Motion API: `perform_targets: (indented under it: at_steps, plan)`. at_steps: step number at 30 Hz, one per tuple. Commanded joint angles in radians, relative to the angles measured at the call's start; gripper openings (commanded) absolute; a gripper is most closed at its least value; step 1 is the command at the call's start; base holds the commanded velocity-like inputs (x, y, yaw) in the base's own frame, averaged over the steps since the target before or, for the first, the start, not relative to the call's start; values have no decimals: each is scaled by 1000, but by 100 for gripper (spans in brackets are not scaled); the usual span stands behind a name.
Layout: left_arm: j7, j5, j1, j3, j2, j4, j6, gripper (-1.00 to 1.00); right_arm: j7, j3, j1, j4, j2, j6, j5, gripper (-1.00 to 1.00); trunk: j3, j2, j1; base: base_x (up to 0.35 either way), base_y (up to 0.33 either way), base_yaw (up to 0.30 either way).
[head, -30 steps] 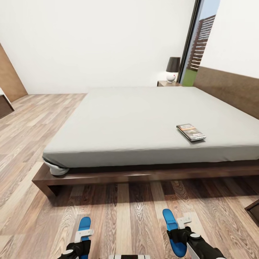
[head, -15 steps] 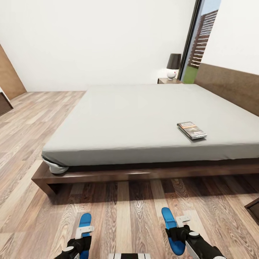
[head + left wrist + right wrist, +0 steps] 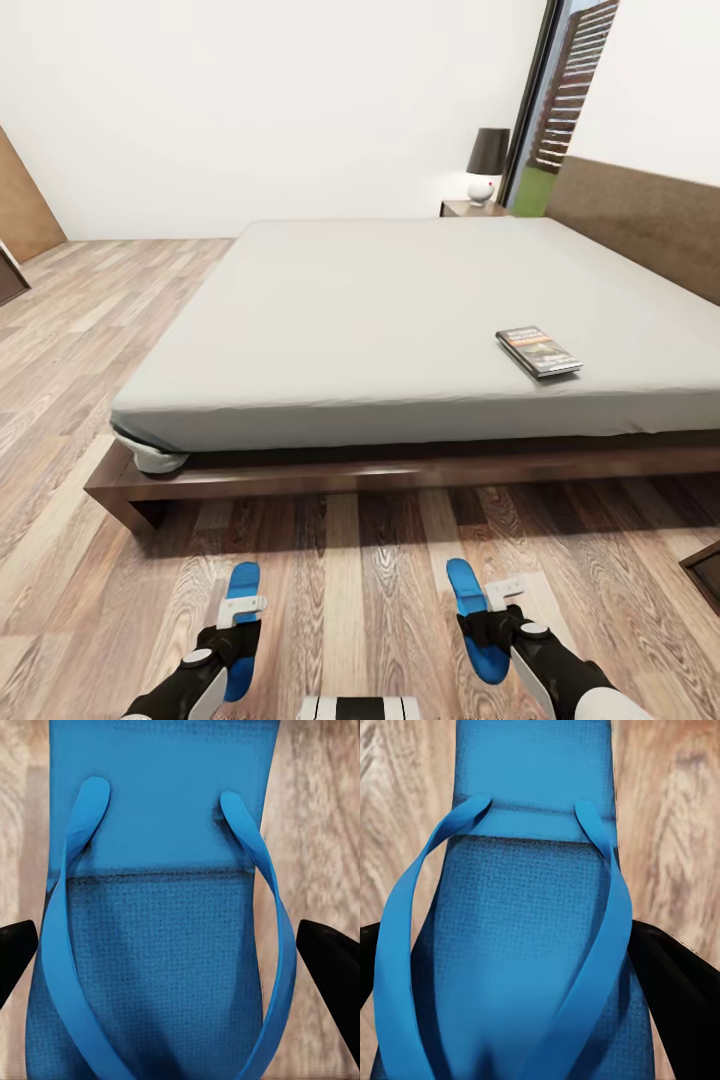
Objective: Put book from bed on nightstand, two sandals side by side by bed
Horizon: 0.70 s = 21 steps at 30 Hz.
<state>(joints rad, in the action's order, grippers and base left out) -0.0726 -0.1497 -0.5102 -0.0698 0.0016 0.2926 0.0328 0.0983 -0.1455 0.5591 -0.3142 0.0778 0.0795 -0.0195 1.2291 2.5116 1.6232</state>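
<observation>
The bed (image 3: 400, 330) is seen across the head view, its grey mattress resting on a dark wooden frame that stands on the plank floor (image 3: 80, 340). The book (image 3: 538, 351) is lying flat on the mattress, towards the headboard side and near the closer edge. A nightstand (image 3: 472, 208) is placed at the far side of the bed beside the window, and a dark-shaded lamp (image 3: 487, 163) is carried on it.

Near the bottom of the head view, a blue sandal is held at each gripper above the floor, well short of the bed frame. The left sandal (image 3: 240, 620) is gripped by the left gripper (image 3: 236, 640), and the right sandal (image 3: 472, 616) by the right gripper (image 3: 492, 630); the two sandals are kept well apart, both pointing towards the bed.

In each wrist view the sandal (image 3: 161, 907) (image 3: 536, 915) is framed by the dark jaws on either side, closed against its edges
</observation>
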Motion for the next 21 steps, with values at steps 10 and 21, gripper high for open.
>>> perform_targets:
  at_steps: [10,21]
  plan:
    - [-8,-10,1,-18,1,-1,14,-100,1,-10,1,-2,0,4,-3,-100,36,2,4,0,0,0]
    - [-9,-10,1,-18,1,0,27,-100,2,-11,1,-3,0,-3,-3,-100,36,2,4,0,0,0]
